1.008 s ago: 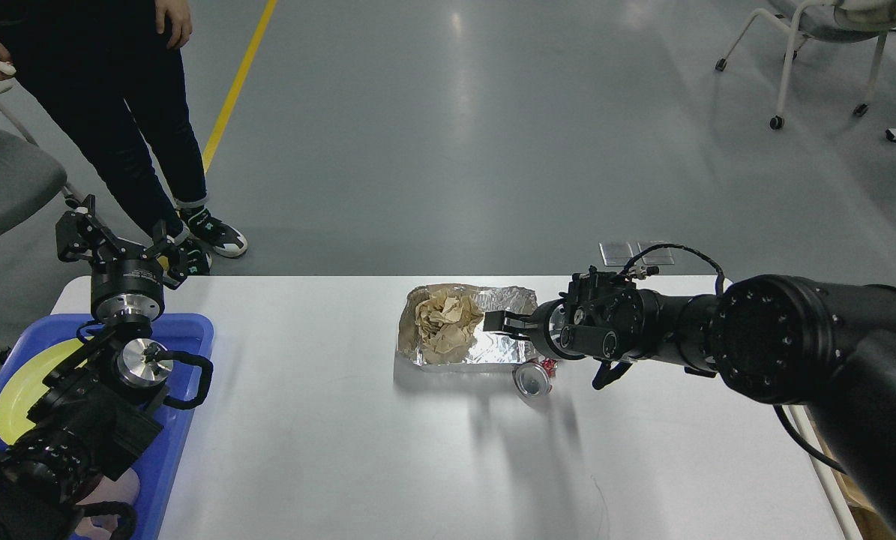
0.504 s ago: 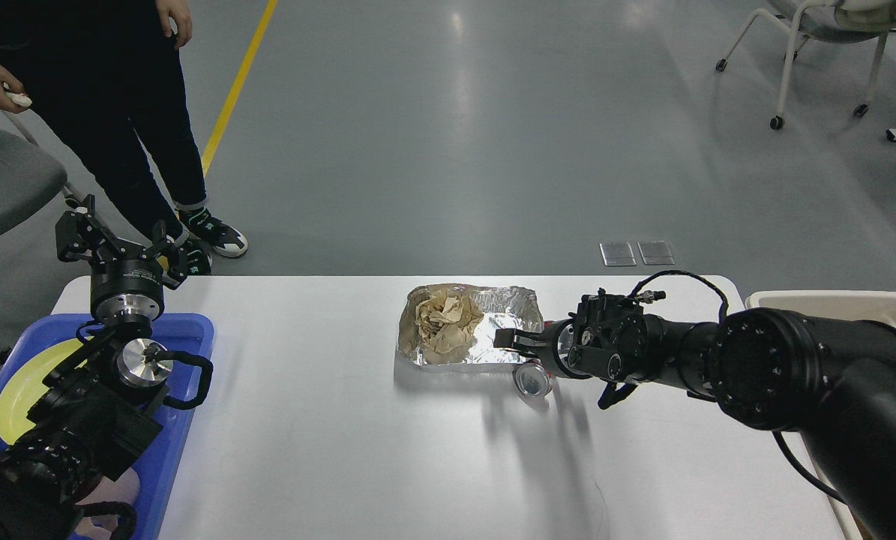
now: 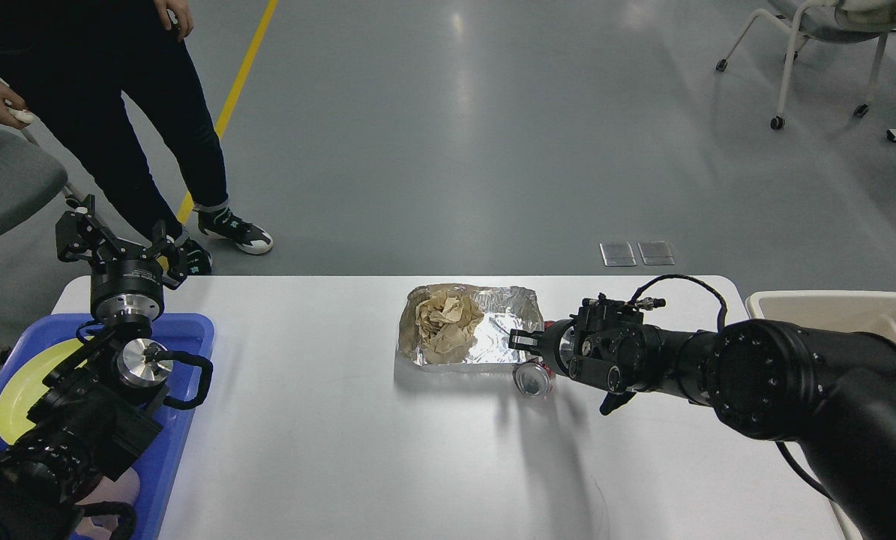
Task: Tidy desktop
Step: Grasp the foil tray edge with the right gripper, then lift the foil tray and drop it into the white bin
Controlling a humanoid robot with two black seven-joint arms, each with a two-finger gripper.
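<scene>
The white desktop (image 3: 328,420) fills the lower part of the view. At its middle back stands a crumpled foil tray (image 3: 506,300) with a ball of brown paper (image 3: 444,322) in it. A small can (image 3: 531,377) lies on its side just off the tray's front right corner. My right gripper (image 3: 521,340) hovers at the tray's right edge, just above and behind the can; its dark fingers cannot be told apart. My left gripper (image 3: 120,238) is open and empty, raised above the table's far left corner.
A blue tray (image 3: 193,330) with a yellow plate (image 3: 20,379) sits at the left edge under my left arm. A beige bin (image 3: 830,304) stands past the table's right edge. A person (image 3: 118,112) stands behind the left corner.
My right gripper has drawn back to the right and sunk lower, from over the foil tray to just above the can. The person has stepped to the right. The left arm has not moved.
</scene>
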